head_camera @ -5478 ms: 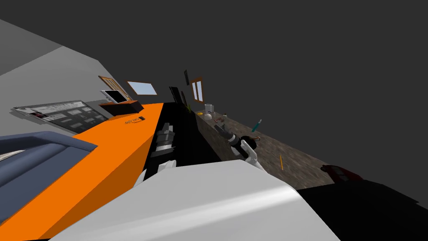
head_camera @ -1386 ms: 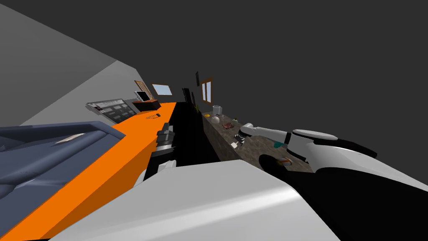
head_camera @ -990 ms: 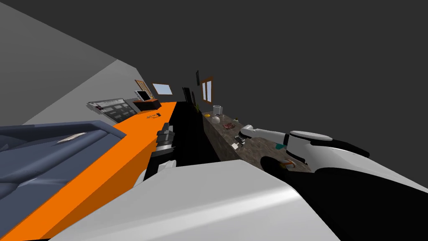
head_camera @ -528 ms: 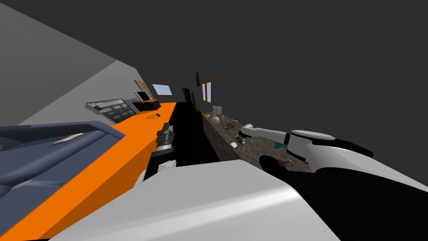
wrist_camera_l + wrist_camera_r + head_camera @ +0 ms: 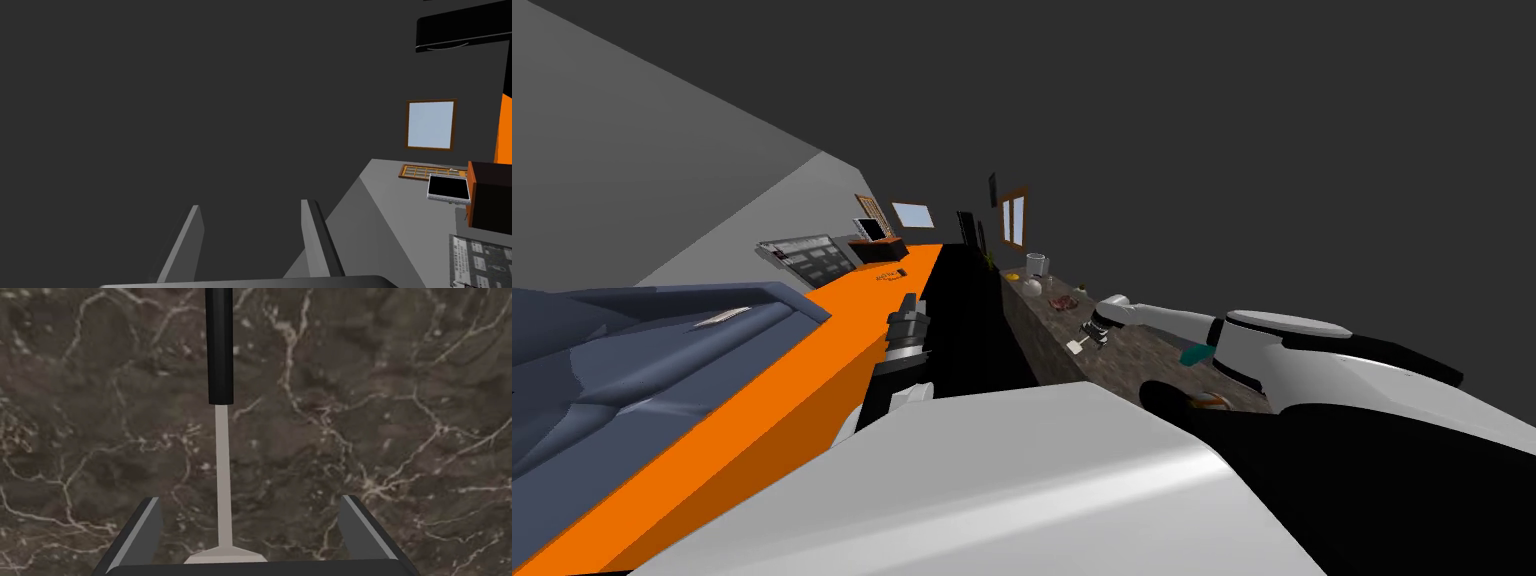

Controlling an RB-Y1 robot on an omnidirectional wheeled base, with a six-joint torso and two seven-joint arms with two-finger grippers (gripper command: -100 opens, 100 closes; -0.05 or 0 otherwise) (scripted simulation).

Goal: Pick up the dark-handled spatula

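1. In the right wrist view, the right pincer (image 5: 250,500) hangs over a dark brown marbled tabletop (image 5: 400,388). Its two fingers stand wide apart and hold nothing.
2. The same view shows the spatula (image 5: 221,438) lying on the tabletop between those fingers, closer to one of them but touching neither. Its pale blade flares out right at the pincer's body. A thin pale shaft runs away from the body to a black handle, which the picture's edge cuts off.
3. The head view shows the spatula's pale blade beside the right pincer, and it shows the setting. The right arm reaches out over a long tabletop, with the pincer near the edge that borders a black area (image 5: 962,330).
4. That view also shows other things on the tabletop. A teal thing (image 5: 1198,353) and an orange thing (image 5: 1209,401) lie by the forearm. A reddish thing (image 5: 1060,301) and a white cup (image 5: 1034,263) sit farther along.
5. In the left wrist view, the left pincer (image 5: 252,205) has its fingers apart with nothing between them. The head view places that arm low, over the black area between an orange surface (image 5: 762,400) and the tabletop.
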